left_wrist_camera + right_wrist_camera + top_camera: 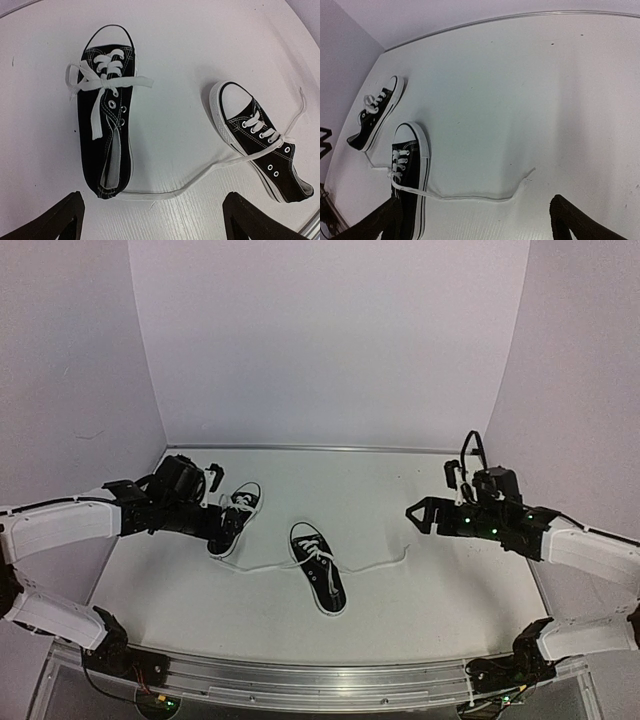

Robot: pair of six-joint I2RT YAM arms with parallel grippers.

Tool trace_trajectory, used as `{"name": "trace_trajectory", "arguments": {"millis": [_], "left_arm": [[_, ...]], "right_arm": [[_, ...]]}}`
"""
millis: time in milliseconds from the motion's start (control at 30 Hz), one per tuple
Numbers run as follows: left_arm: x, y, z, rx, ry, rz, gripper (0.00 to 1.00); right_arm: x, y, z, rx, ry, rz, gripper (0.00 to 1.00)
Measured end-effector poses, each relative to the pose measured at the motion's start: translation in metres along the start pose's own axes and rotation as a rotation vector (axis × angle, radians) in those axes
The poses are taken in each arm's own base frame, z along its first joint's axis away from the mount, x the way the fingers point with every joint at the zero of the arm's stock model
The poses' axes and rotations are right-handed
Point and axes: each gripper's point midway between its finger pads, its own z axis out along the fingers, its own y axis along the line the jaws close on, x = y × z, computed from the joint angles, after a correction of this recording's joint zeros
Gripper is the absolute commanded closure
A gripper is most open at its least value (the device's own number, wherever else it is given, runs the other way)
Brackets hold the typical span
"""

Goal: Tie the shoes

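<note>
Hovering with left gripper (152,212) and right gripper (475,214) both spread and empty, judging shoes (318,580), one at centre and one toward nine o'clock, light and laces (475,198) limp and slippery, so favouring pinching the centre one's loose ends trailing toward three and nine

The right pincer (476,200) hangs over the white table (530,90), its two dark fingers (575,220) spread wide at 5 and 7 o'clock of the view. Toward 8 o'clock the near shoe (414,161) lies toe to 12. The far shoe (377,112) sits apart at its 11 o'clock, toe to 1. A lace (485,198) trails from the near shoe toward 3 o'clock, its end kinking up.
</note>
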Motion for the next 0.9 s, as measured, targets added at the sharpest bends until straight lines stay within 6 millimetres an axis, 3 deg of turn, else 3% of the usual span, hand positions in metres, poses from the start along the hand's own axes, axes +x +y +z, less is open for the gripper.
{"name": "trace_trajectory", "arguments": {"millis": [167, 333, 600, 800, 900], "left_arm": [[-0.028, -0.001, -0.015, -0.010, -0.130, 0.018, 0.00], [-0.054, -0.005, -0.037, 0.004, -0.250, 0.043, 0.01], [-0.042, -0.006, -0.022, 0.003, -0.177, 0.070, 0.00], [-0.030, -0.012, -0.008, 0.037, -0.116, 0.096, 0.01], [-0.019, -0.023, 0.003, 0.087, -0.058, 0.151, 0.00]], "right_arm": [[0.027, 0.015, 0.024, -0.090, 0.144, -0.089, 0.02], [0.075, 0.032, 0.041, -0.128, 0.292, -0.148, 0.03], [0.144, 0.045, 0.072, -0.034, 0.482, -0.273, 0.03], [0.168, 0.041, 0.089, 0.056, 0.537, -0.351, 0.02], [0.170, 0.052, 0.097, 0.056, 0.529, -0.383, 0.02]]}}
